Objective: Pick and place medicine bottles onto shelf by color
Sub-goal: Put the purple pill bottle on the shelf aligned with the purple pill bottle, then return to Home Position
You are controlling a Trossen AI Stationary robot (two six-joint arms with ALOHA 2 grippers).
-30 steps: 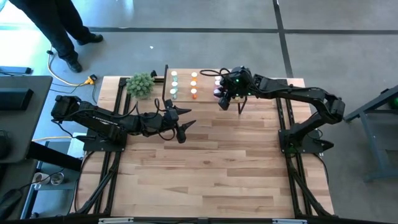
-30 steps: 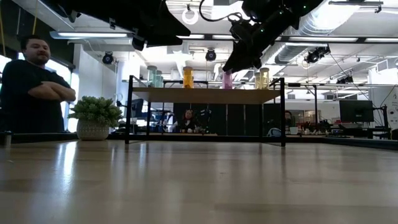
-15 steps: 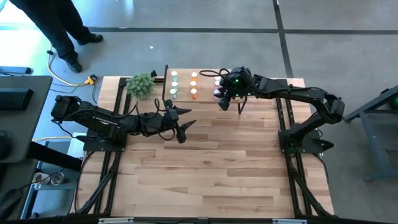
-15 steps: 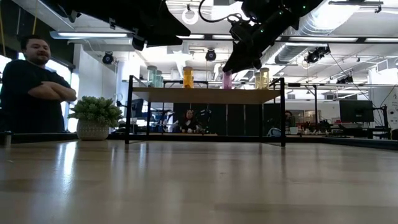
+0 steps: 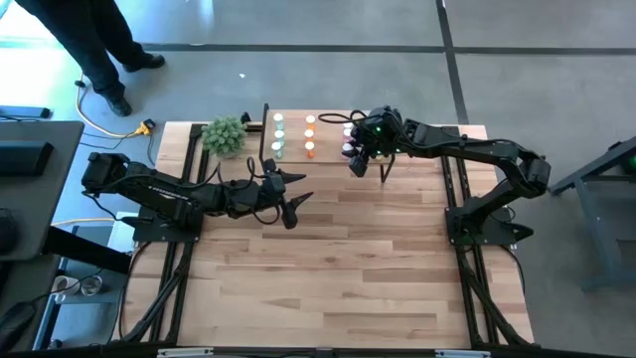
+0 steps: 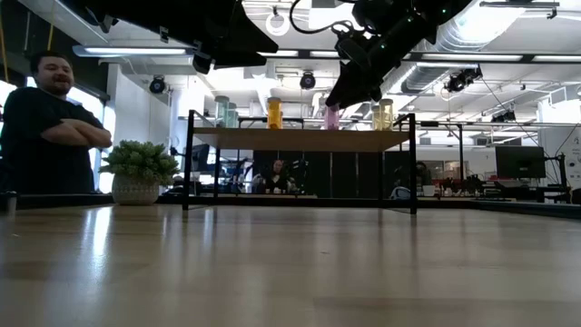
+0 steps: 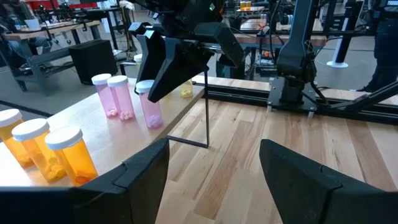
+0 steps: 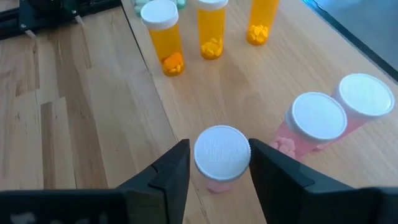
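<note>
Table: a big light-wood table (image 5: 338, 259) on a black frame carries everything; both arms reach in from its side edges.
Left arm: it lies low across the left half of the table; the left gripper (image 5: 292, 195) hangs over bare wood near the middle, well apart from the shelf, fingers spread wide with nothing between them.
Right arm: it reaches from the right edge toward the far edge; the right gripper (image 8: 219, 163) sits over the near right corner of the shelf.
Right fingers: part-way open, one on each side of the white cap of a pink bottle (image 8: 221, 155); narrow gaps show at the cap, so they bracket it rather than clamp it.
Shelf: a small raised wooden board (image 6: 304, 139) on thin black legs, standing at the table's far edge, right of the plant.
Plant: a green bushy plant (image 5: 225, 135) in a pale pot, near the far left corner of the table.
Pink bottle at the gripper: upright on the shelf top, long axis vertical, cap pointing up, near the shelf's front edge.
Other pink bottles: two more (image 7: 121, 97) stand upright just behind it, close together.
Orange bottles: three (image 8: 211, 28) stand upright in a row along the middle of the shelf, caps up.
Green bottles: they (image 5: 278, 134) stand at the shelf's left end.
Yellow bottles: at least two stand at the right end.
</note>
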